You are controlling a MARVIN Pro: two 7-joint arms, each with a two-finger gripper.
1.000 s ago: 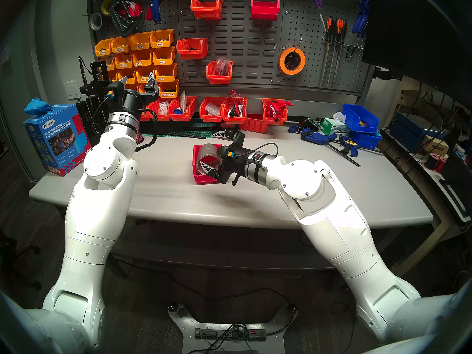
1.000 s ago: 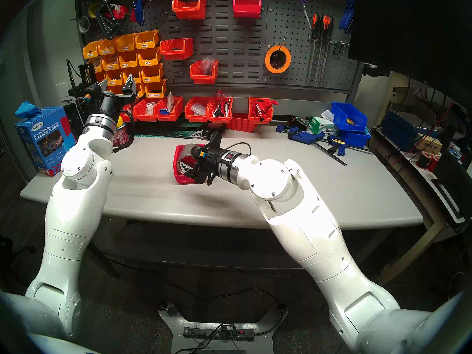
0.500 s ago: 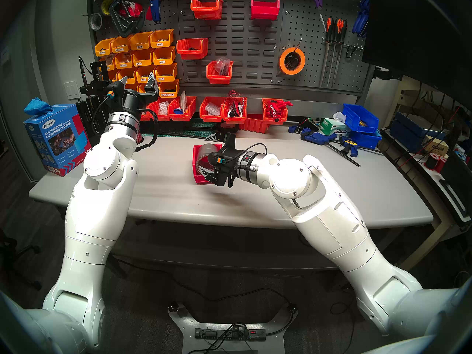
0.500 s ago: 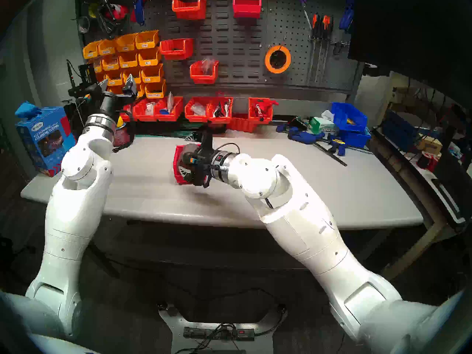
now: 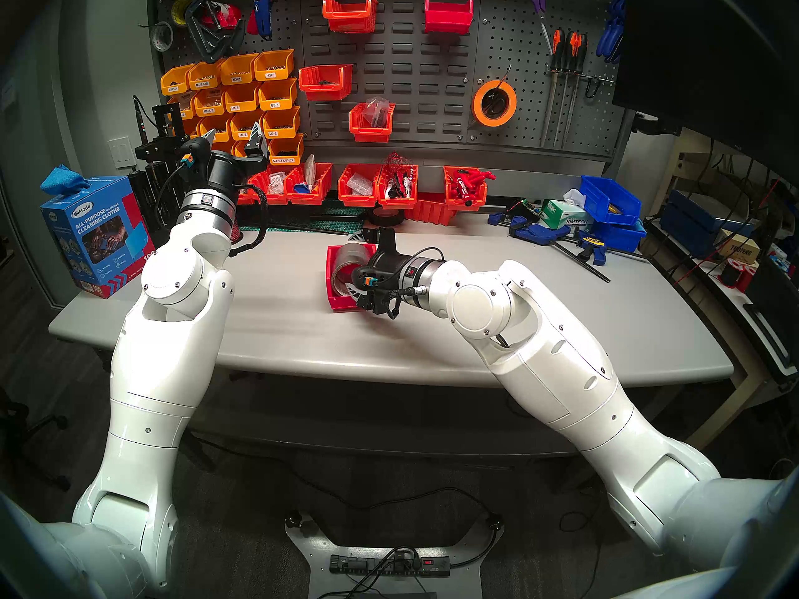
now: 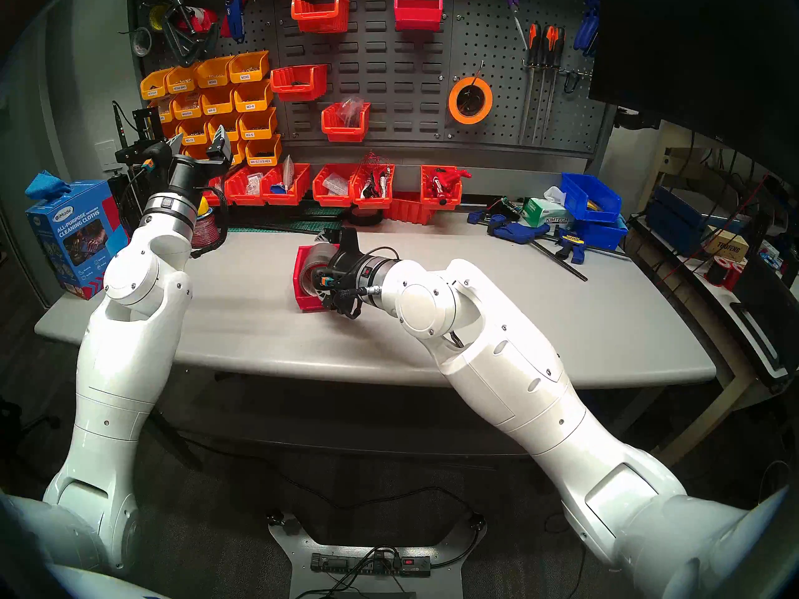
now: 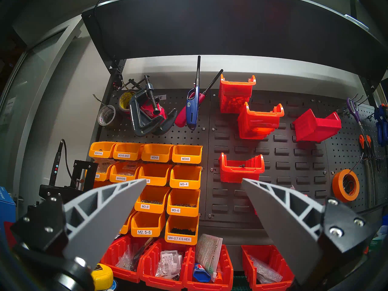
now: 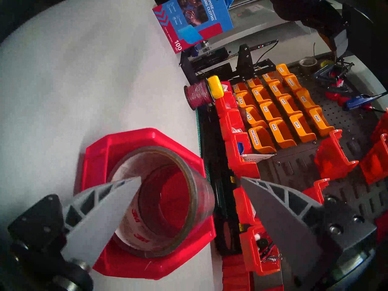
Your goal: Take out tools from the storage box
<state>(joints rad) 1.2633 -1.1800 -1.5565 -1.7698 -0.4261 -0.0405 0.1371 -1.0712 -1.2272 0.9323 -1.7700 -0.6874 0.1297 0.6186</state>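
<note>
The red storage box (image 5: 336,302) (image 6: 309,303) (image 8: 100,149) sits mid-table. A silver-grey tape roll (image 5: 351,256) (image 6: 319,254) (image 8: 168,158) with a white 3M-printed core lies on its side in it, sticking above the rim. I cannot make out a second roll. My right gripper (image 5: 351,266) (image 6: 319,265) (image 8: 191,179) is open at the box. One finger (image 8: 105,212) is at the roll's near rim and core; the other (image 8: 283,210) is outside on the far side. My left gripper (image 5: 233,135) (image 6: 198,139) (image 7: 193,180) is open and empty, raised toward the pegboard.
A black tape roll (image 5: 386,215) and a row of orange-red bins (image 5: 359,187) stand just behind the box. A red wire spool (image 8: 198,94) is back left, a cleaning-cloths box (image 5: 95,235) far left. Blue clamps (image 5: 536,230) and blue bins (image 5: 609,200) are right.
My right arm has swung left and the wrist has turned, bringing the open gripper closer over the roll in the box. The left arm has not moved.
</note>
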